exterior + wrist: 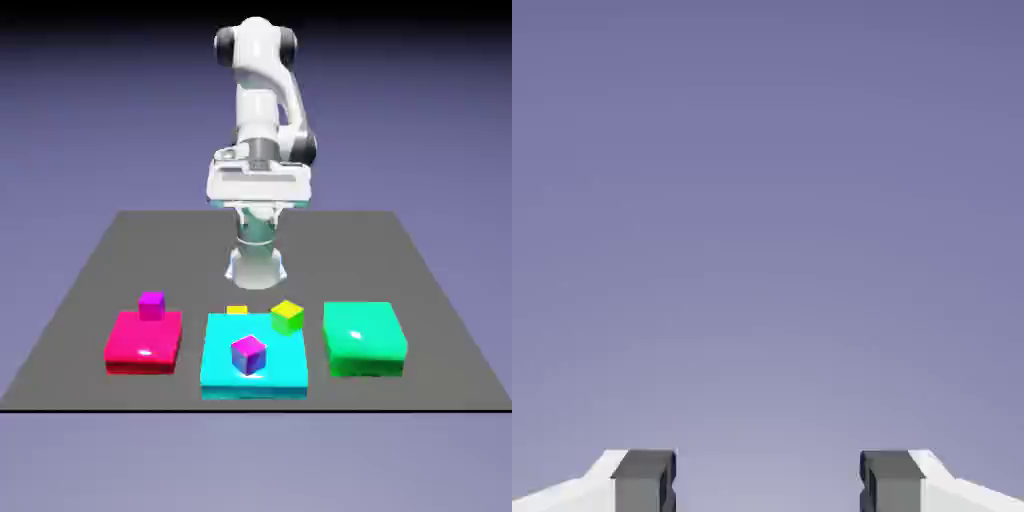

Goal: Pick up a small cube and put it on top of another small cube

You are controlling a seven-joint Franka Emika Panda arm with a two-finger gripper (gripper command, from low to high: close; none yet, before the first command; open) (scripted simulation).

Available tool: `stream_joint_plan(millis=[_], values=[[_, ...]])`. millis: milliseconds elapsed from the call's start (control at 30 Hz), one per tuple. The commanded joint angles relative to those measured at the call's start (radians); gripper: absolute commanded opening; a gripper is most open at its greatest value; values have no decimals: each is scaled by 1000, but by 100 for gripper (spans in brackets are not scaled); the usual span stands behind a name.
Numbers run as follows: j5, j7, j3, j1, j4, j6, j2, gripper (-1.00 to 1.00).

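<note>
The small cube [237, 310] shows only its yellow top, just past the far edge of the flat cyan block [225, 378]. A slightly larger yellow-green cube [287, 316] sits at that block's far right edge. A purple cube [248, 354] rests on the block's middle. My gripper [258, 192] hangs high above the table, well behind the cubes and level, pointing outward. In the hand view the gripper [768, 485] is open. Its two grey fingertips [644, 482] stand wide apart, with only the plain backdrop between them.
A flat magenta block [144, 345] lies at the exterior view's left with a small magenta cube [151, 304] on its far edge. A flat green block [364, 340] lies at the right. The grey table [120, 260] ends close in front of the blocks.
</note>
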State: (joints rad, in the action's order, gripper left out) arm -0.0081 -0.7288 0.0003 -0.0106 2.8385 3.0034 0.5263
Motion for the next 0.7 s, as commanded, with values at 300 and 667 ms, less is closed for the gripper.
stream_joint_plan(millis=[300,667], values=[[-62,95,2,-174,220,-260,-338,0],[-199,-3,-100,-116,178,60,-700,0]])
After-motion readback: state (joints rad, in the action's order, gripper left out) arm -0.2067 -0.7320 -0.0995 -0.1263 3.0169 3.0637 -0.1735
